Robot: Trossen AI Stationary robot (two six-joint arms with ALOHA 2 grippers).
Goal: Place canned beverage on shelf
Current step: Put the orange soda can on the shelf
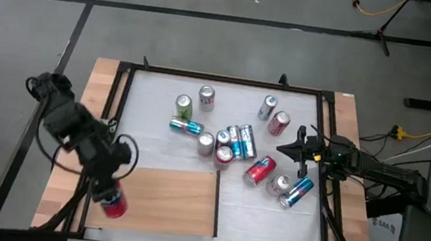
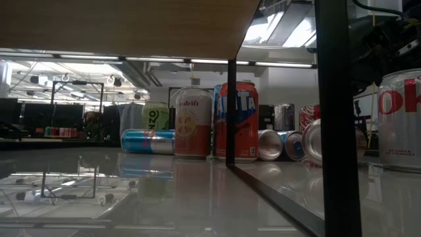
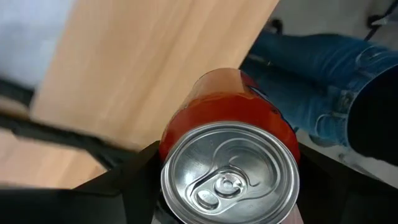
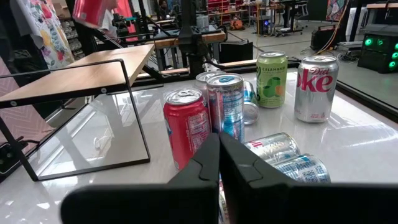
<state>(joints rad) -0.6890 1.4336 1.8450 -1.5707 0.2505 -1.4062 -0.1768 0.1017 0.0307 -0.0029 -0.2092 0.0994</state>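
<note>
Bare shelf (image 1: 169, 197), cans (image 1: 230, 139) clustered close together.

The red can (image 3: 230, 155) fills the left wrist view, its lower rim cut off at six o'clock, and it sits between the left tool's fingers. In the low view, the shelf (image 2: 125, 26) is cropped at twelve o'clock; most labels among the cans are unreadable.
</note>
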